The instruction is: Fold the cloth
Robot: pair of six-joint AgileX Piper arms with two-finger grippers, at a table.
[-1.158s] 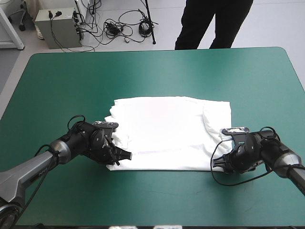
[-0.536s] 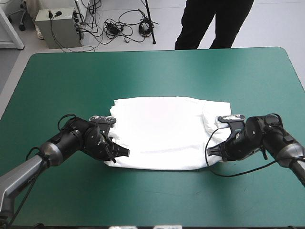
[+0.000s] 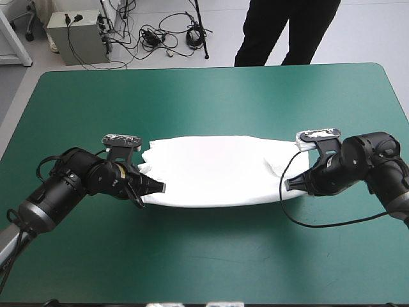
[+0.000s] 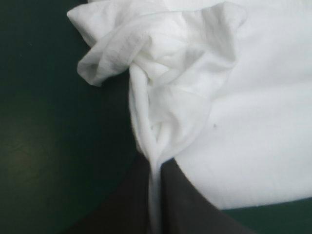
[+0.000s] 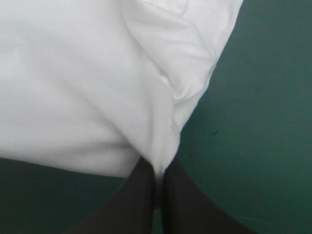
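Note:
The white T-shirt [image 3: 211,171] lies across the middle of the teal-green table, its near edge raised off the cover and carried toward the far side. My left gripper [image 3: 153,190] pinches the near left corner; in the left wrist view a twisted strip of T-shirt [image 4: 146,122] runs down between the black fingers [image 4: 127,200]. At the other end my right gripper [image 3: 293,185] is shut on the near right corner, and in the right wrist view the T-shirt [image 5: 97,78] gathers to a point between its fingers [image 5: 183,195].
Bare teal-green cover [image 3: 211,256] stretches between the T-shirt and the table's near edge, and a wide band of it [image 3: 211,96] lies beyond the T-shirt. A loop of black cable rests near the right arm.
Both grippers have risen and moved toward the far side, drawing the T-shirt's near edge up and over. The right gripper closed on its corner just before.

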